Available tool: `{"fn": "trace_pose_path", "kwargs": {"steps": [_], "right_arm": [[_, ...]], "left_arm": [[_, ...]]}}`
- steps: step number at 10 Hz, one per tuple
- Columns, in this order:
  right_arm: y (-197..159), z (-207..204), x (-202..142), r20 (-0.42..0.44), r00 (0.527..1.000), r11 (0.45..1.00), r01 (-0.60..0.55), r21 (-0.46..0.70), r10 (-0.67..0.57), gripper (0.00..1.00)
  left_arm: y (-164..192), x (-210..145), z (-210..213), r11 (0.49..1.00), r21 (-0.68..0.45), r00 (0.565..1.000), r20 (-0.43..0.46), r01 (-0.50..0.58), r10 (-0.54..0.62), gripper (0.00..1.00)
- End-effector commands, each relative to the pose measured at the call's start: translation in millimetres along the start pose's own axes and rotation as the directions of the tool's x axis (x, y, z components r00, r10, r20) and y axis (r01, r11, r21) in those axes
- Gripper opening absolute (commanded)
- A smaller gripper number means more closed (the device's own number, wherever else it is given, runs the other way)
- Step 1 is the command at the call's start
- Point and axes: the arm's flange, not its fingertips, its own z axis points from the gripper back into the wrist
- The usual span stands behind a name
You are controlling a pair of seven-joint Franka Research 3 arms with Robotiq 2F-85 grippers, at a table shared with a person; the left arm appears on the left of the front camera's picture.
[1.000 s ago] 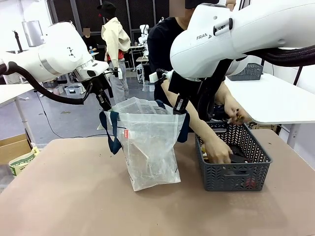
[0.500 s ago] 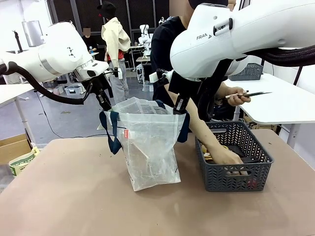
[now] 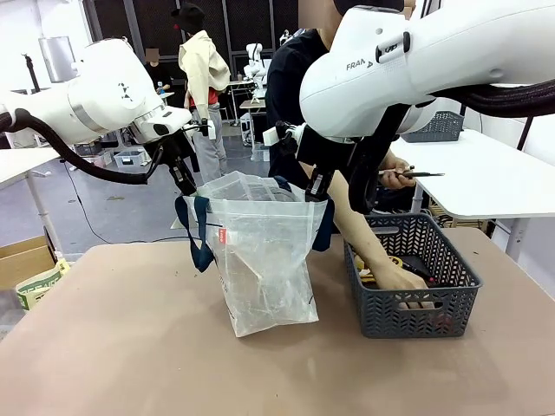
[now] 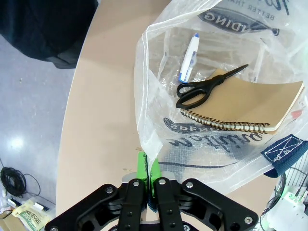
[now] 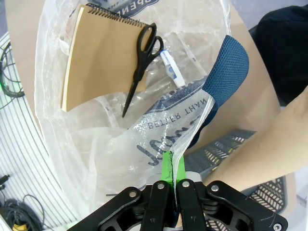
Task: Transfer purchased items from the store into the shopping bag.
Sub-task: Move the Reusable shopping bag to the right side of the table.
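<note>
The left gripper (image 3: 187, 184) is clenched on the left rim of the shopping bag (image 3: 260, 260), its green pads (image 4: 141, 166) pinching the thin film. The bag stands on the table (image 3: 130, 347), a floppy, see-through plastic sack with navy straps and navy print, its mouth stretched wide. Inside the bag lie purchased items: a flat, stiff tan notebook (image 4: 240, 103) with a wire spiral, black scissors (image 4: 202, 89) resting across it, and a slim white-and-blue pen (image 4: 189, 57). The right gripper (image 3: 316, 189) is clamped on the bag's right rim, just beside a strap. Right of the bag, one hand (image 3: 397, 176) of the person holds a thin dark item, too small to name. The other hand (image 3: 403, 279) reaches down into a dark grey basket (image 3: 408, 319) of hard lattice plastic. The step in hand looks like loading: the arms spread the mouth while the person brings things over. The next move calls for both grips holding taut and level, since the slick film could slip.
</note>
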Motion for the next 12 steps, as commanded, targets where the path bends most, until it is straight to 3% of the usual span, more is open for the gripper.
{"fn": "trace_pose_path", "kwargs": {"steps": [1,12], "right_arm": [[-0.8,0.1,-1.7,-0.005,1.000,1.000,-0.001,-0.001,0.001,0.00],[-0.8,0.1,-1.7,-0.005,1.000,1.000,-0.001,-0.001,0.001,0.00]], "left_arm": [[0.5,-1.2,0.1,1.000,0.000,1.000,-0.001,-0.001,0.001,0.00],[0.5,-1.2,0.1,1.000,0.000,1.000,-0.001,-0.001,0.001,0.00]]}}
